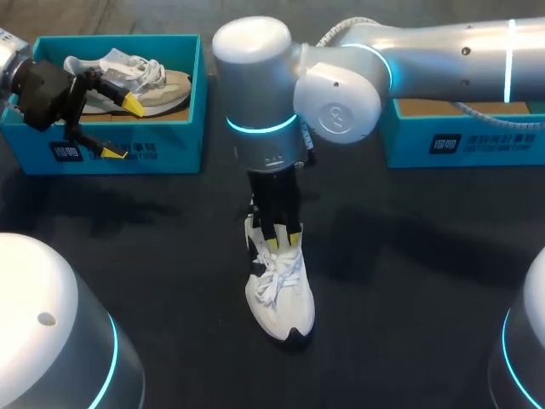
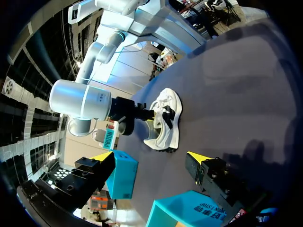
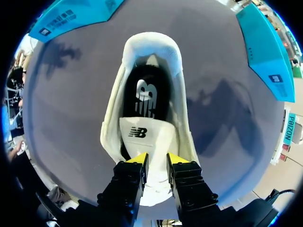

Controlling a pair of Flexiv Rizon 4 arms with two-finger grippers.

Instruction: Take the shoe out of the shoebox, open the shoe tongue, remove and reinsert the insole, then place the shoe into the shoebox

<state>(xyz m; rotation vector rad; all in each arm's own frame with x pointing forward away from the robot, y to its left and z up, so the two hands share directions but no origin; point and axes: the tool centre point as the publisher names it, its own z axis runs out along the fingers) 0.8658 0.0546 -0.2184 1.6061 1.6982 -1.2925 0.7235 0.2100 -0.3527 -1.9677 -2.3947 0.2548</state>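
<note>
Two shoes (image 1: 281, 298) (image 1: 166, 85), two teal boxes (image 1: 128, 153) (image 1: 477, 145)

Shoe out on the table, a box at each far side.

From my seat, the shoe (image 1: 279, 294) stands on the table (image 1: 409, 281) near its middle, toe toward the near edge. The insole (image 3: 144, 92) lies inside it, and the tongue (image 3: 142, 137) sits just under my right gripper (image 1: 283, 242), whose arm reaches in from the right. The shoebox (image 1: 111, 149) sits at the far left with a second shoe (image 1: 140, 81) in it, and my left gripper (image 1: 123, 129) hangs over its front wall. Another box (image 1: 477, 141) sits at the far right, well apart from the shoe.
</note>
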